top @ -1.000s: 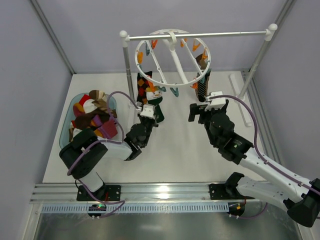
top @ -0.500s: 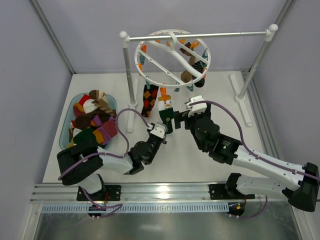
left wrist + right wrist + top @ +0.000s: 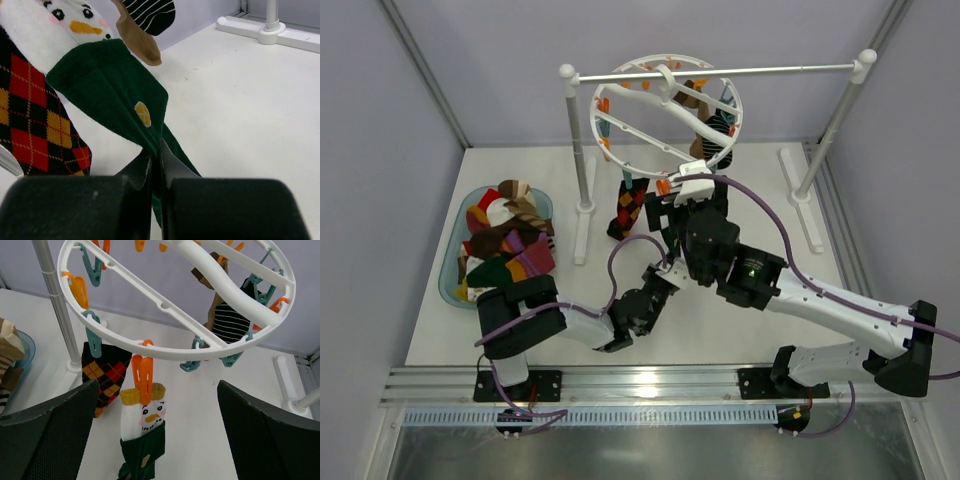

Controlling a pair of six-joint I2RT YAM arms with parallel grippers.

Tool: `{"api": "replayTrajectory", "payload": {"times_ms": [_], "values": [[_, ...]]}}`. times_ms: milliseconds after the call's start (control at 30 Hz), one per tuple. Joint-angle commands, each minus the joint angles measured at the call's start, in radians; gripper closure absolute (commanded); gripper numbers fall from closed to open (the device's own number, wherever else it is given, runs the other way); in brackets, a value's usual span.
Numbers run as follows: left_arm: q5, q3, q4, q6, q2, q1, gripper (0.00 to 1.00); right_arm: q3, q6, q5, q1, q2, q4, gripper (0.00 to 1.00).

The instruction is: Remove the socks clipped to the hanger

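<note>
Left wrist view: the dark green snowman sock (image 3: 107, 87) is seen pinched at its lower end between the closed fingers of the left gripper (image 3: 156, 152). Its cuff is held by an orange clip (image 3: 143, 372) on the near rim of the hanger (image 3: 165, 305), which is hung from the rack bar (image 3: 770, 70) at the far side. The right gripper (image 3: 157, 385) is spread wide just before that clip. Unclipping is judged to be in hand; next, the clip must be squeezed open or the sock drawn downward.
</note>
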Motion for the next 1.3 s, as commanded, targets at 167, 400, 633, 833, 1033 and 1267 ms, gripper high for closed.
{"api": "replayTrajectory", "payload": {"times_ms": [167,400,633,833,1033,1267], "values": [[0.063,0.041,0.236,0.086,0.026,-0.043,1.0,0.239,0.039,0.134,0.014,0.143,-0.24,0.01],[0.067,0.046,0.235,0.157,0.014,-0.075,1.0,0.38,0.099,0.18,0.031,0.283,-0.401,0.05],[0.064,0.021,0.235,0.172,-0.01,-0.092,1.0,0.493,0.223,0.286,0.035,0.409,-0.559,0.1],[0.064,0.018,0.235,0.177,-0.01,-0.1,1.0,0.489,0.308,0.373,0.042,0.446,-0.621,0.15],[0.061,0.021,0.236,0.189,-0.007,-0.114,1.0,0.493,0.36,0.436,0.04,0.496,-0.67,0.21],[0.064,0.021,0.236,0.195,-0.004,-0.12,1.0,0.483,0.377,0.447,0.034,0.505,-0.677,0.32]]}}
